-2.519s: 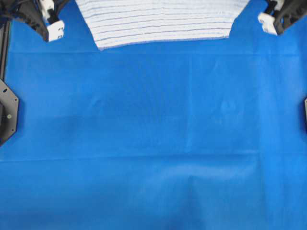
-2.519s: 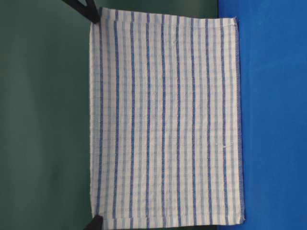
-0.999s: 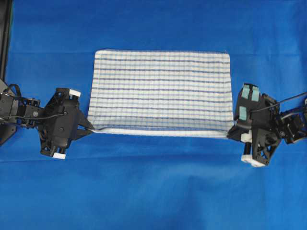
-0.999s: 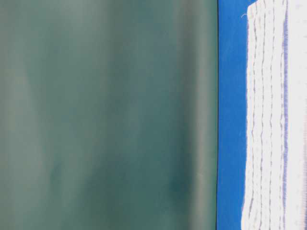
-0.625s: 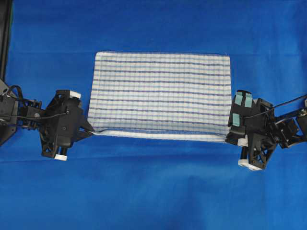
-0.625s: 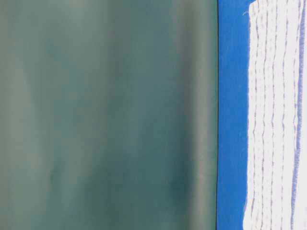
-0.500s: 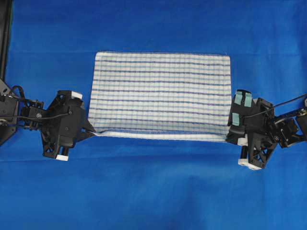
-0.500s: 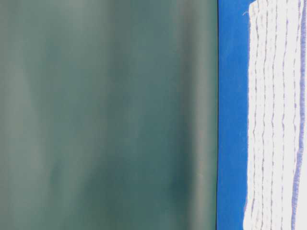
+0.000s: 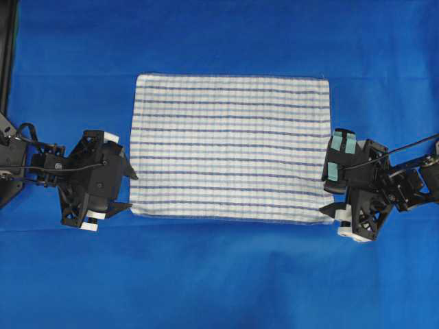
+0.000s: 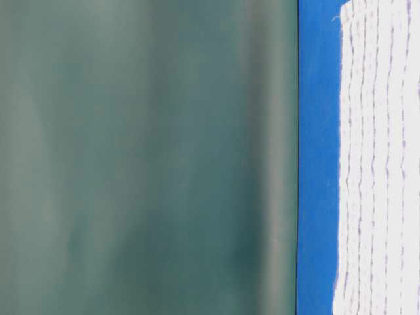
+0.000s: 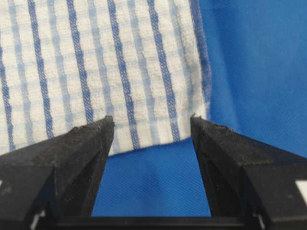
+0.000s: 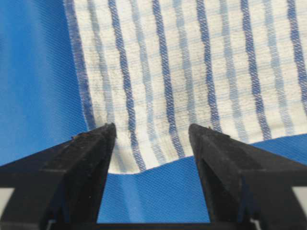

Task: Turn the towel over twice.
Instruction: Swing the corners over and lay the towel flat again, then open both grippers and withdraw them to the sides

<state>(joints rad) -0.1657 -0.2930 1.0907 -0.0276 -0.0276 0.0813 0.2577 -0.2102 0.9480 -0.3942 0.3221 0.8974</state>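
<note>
A plain blue table covering (image 9: 219,274) spreads evenly lit; behind, a dull green wall (image 10: 144,157).

We see bright, even light from above. The white striped woven towel (image 9: 230,147) looks sharp from overhead, with almost no shadow on the plain blue table cover (image 9: 219,274). In the table-level view the towel (image 10: 380,164) glares white and blurry. The wrist views look clear up close.

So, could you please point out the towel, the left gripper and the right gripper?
towel (image 9: 230,147): overhead view, middle of the striped cloth.
left gripper (image 9: 127,190): overhead view, gap between its open fingertips.
right gripper (image 12: 152,132): right wrist view, gap between its open fingertips.
</note>
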